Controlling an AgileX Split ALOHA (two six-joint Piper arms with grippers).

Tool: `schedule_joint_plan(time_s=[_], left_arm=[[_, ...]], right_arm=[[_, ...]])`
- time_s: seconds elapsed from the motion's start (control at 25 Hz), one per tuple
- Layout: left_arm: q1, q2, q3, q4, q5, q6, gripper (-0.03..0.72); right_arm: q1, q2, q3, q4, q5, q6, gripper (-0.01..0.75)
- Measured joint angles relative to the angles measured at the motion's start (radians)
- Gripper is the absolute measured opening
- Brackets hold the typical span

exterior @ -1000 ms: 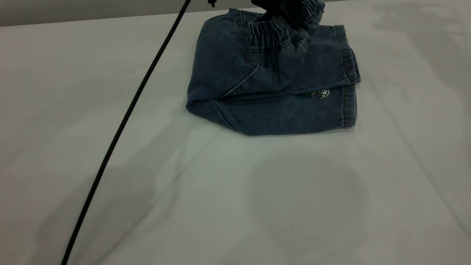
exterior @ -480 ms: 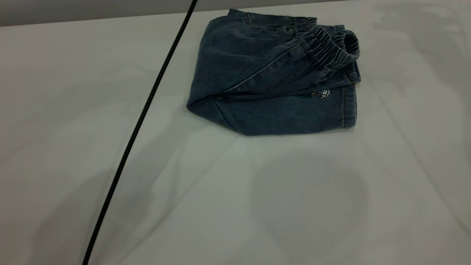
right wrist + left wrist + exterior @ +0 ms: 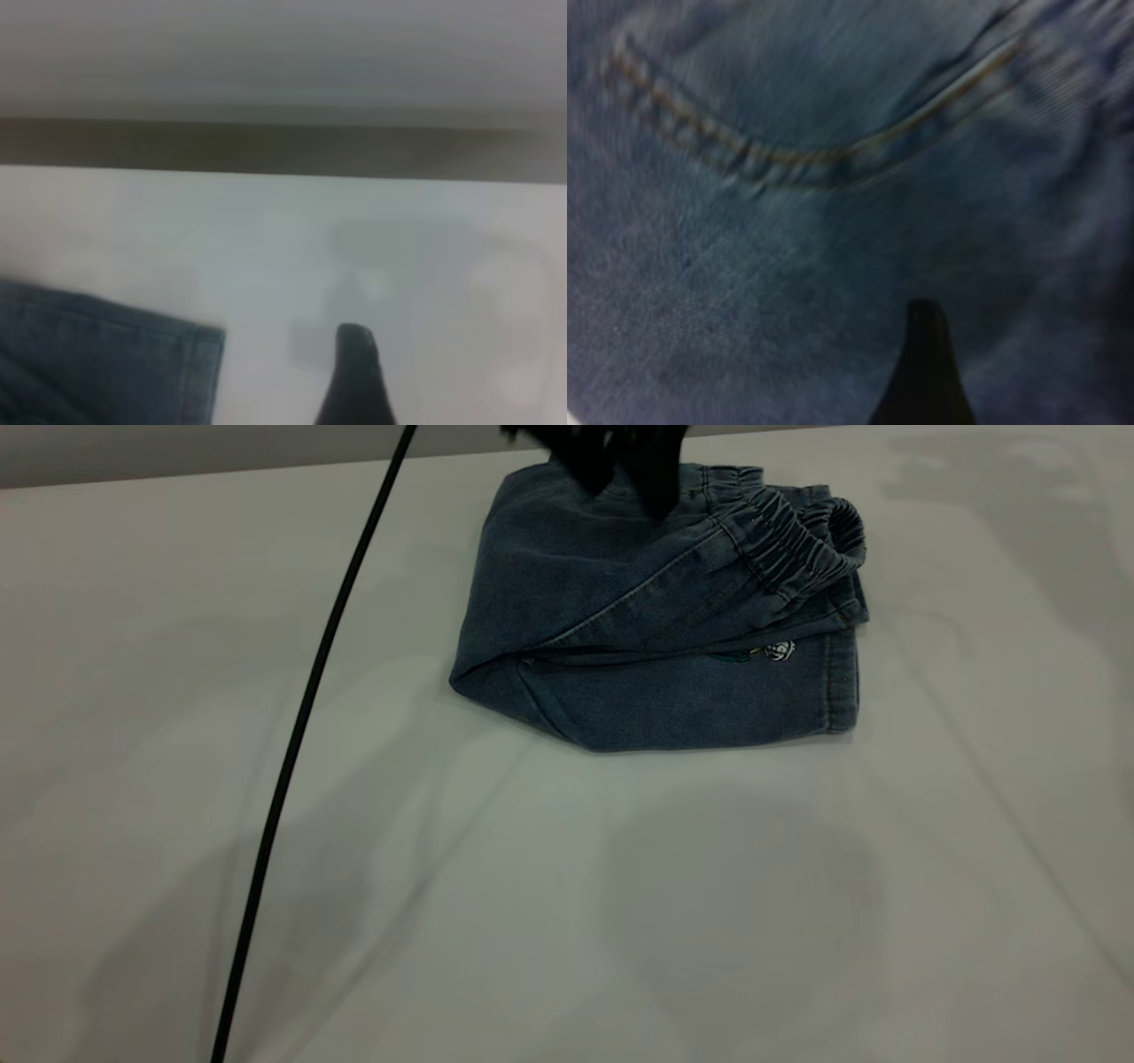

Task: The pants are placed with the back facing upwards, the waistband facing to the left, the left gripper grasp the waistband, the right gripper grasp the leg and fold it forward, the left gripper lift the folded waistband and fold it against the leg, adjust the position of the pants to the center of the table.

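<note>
Left fingers (image 3: pixel 660 491): you see two black tapered tips hanging just above the far edge of the folded bundle; they stand apart with nothing between them.
Left gripper (image 3: pixel 625 483): it hovers over the denim at the far side of the table; its wrist view shows one fingertip (image 3: pixel 926 354) close over a curved pocket seam, though whether it touches the cloth cannot be told.
Right gripper (image 3: pixel 354 372): only one dark fingertip shows in its own wrist view, off the cloth over bare table beside a stitched hem; you cannot tell how its fingers stand.
The pants (image 3: pixel 656 620): folded into a compact bundle, lying toward the far side of the table, right of its middle.
The waistband (image 3: pixel 797 545): laid over the leg end, gathered at the bundle's far right corner.
Long axis: the bundle runs left to right, fold at the left, hems at the right.
Key relation: the bundle lies directly under your left fingers, so that arm is judged the nearer one.
Step judged: both folds look done; what remains is drawing the bundle toward you, to the centre of the table (image 3: pixel 567 921).
Cable (image 3: pixel 301 717): a thin black line crosses the table left of the pants, well apart from them.
</note>
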Motion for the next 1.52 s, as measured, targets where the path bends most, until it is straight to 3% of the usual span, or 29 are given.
schedule_joint_plan(time_s=[0.44, 0.8, 1.0, 1.52], left_arm=[[-0.002, 0.108, 0.0, 0.015, -0.055, 0.066, 0.51], [-0.001, 0.106, -0.001, 0.118, 0.201, 0.018, 0.51], [-0.001, 0.102, -0.011, 0.166, 0.224, 0.001, 0.51], [0.001, 0.087, -0.323, 0.121, 0.22, -0.043, 0.51]], right_arm=[[0.0, 0.0, 0.001, 0.017, 0.0, -0.002, 0.457], [0.0, 0.0, 0.001, 0.041, 0.0, -0.005, 0.457], [0.0, 0.0, 0.001, 0.062, 0.0, -0.006, 0.457], [0.0, -0.04, 0.001, 0.072, 0.001, -0.01, 0.457]])
